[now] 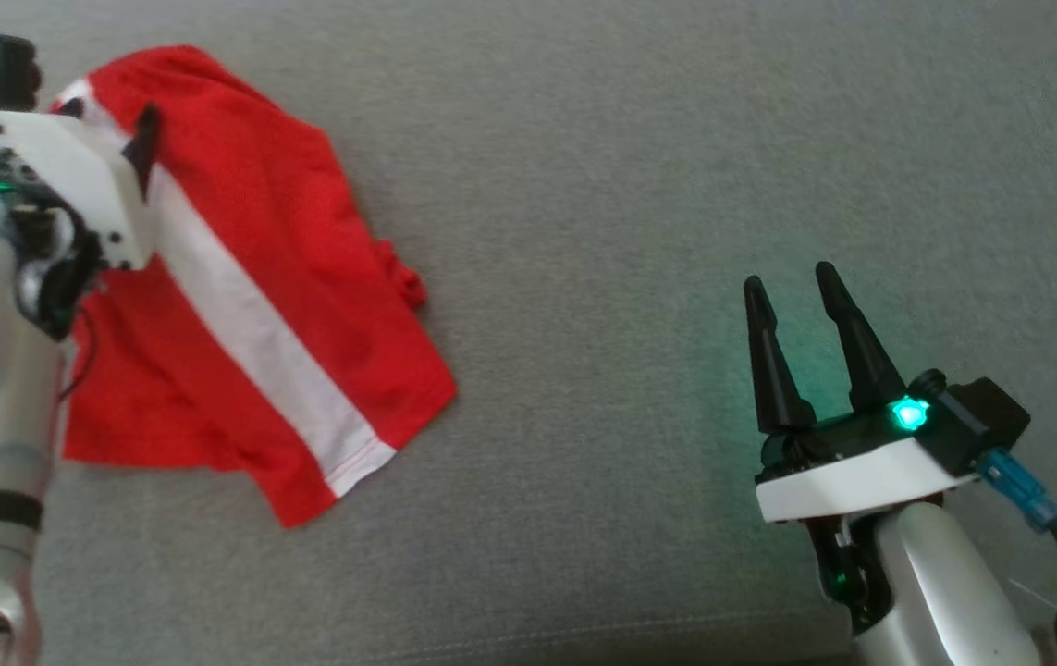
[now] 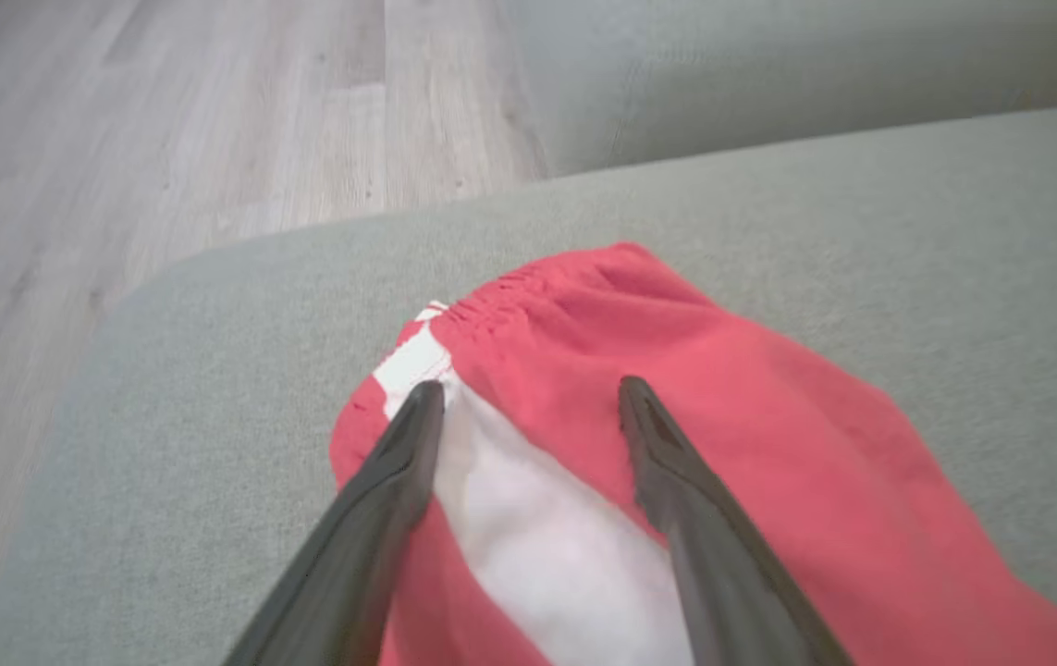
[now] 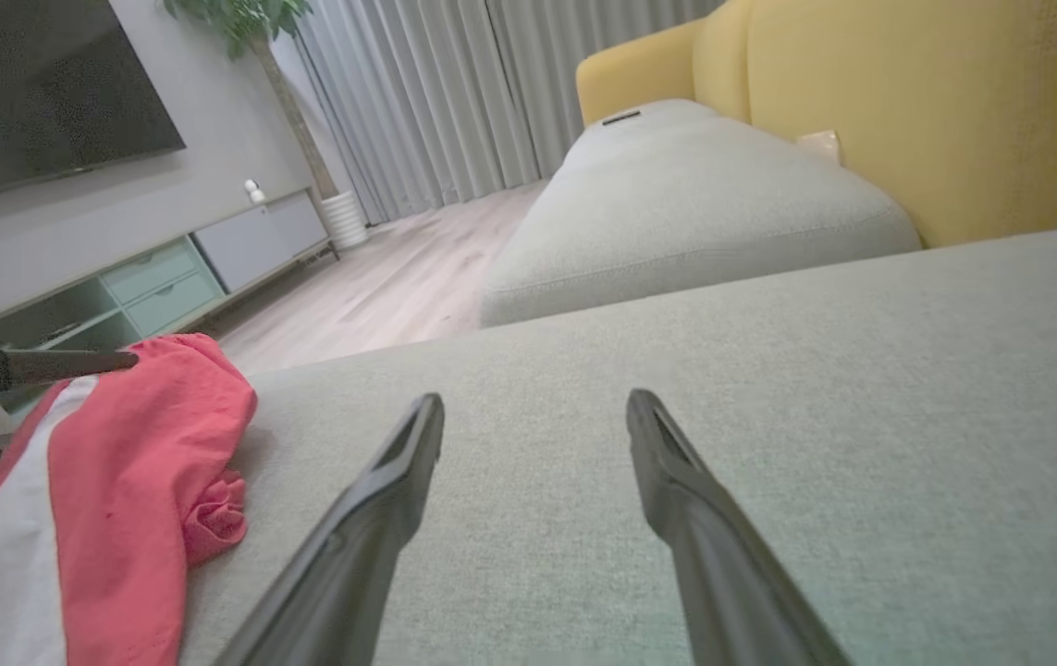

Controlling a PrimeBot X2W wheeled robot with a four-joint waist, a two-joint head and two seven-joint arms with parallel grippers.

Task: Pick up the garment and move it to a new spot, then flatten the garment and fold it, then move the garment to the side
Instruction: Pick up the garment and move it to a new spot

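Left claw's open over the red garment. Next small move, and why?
Probably lower the left claw onto the red garment's gathered edge and close. Its fingers stand apart, straddling the white stripe, with nothing gripped, and the garment lies crumpled on the grey cushion. The right claw is open over bare cushion, away from the cloth.

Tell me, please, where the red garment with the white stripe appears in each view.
Head view: garment at left, on the grey cushion.
Left wrist view: garment lower centre and right, under the left gripper.
Right wrist view: garment at lower left.
Shared landmark: its white stripe.
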